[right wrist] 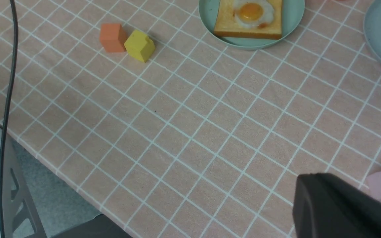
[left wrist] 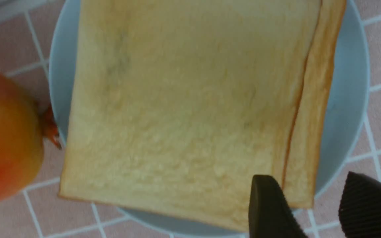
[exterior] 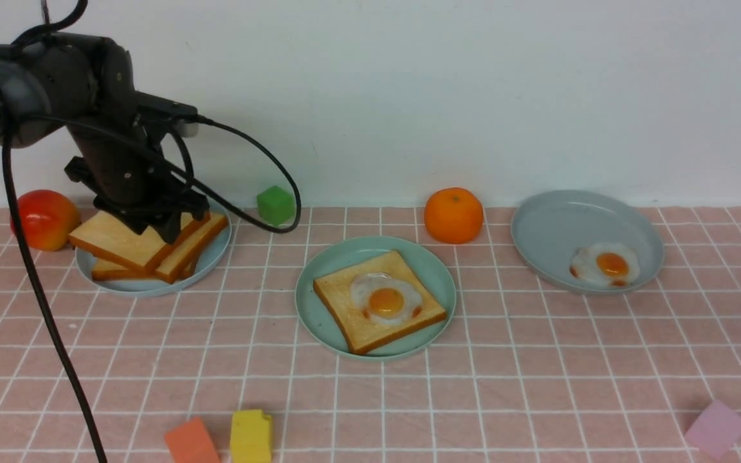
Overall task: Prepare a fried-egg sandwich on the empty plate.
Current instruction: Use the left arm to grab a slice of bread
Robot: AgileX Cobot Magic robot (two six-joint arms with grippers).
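At the desk's far left corner we see the red-and-yellow fruit [exterior: 46, 220] beside the pale blue plate [exterior: 193, 283]. That plate holds stacked toast slices [exterior: 116, 241], the top one jutting past its rim. We have our left fingers [left wrist: 271, 206] parted over the stack. Near the far edge, right of that plate, stands a green block [exterior: 275, 205]. At the near edge, left of the middle, lie an orange block [exterior: 192, 441] and a yellow block [exterior: 251, 436]. Around the desk's middle, our mint-green plate [exterior: 324, 332] carries one toast slice [exterior: 338, 289] topped by a fried egg [exterior: 386, 299]. Beyond it sits an orange [exterior: 453, 215]. Toward the far right corner, a grey-blue plate [exterior: 557, 238] holds another fried egg [exterior: 604, 264] near its rim. By the near right corner lies a pink block [exterior: 716, 429]; our right fingers [right wrist: 324, 206] are closed.
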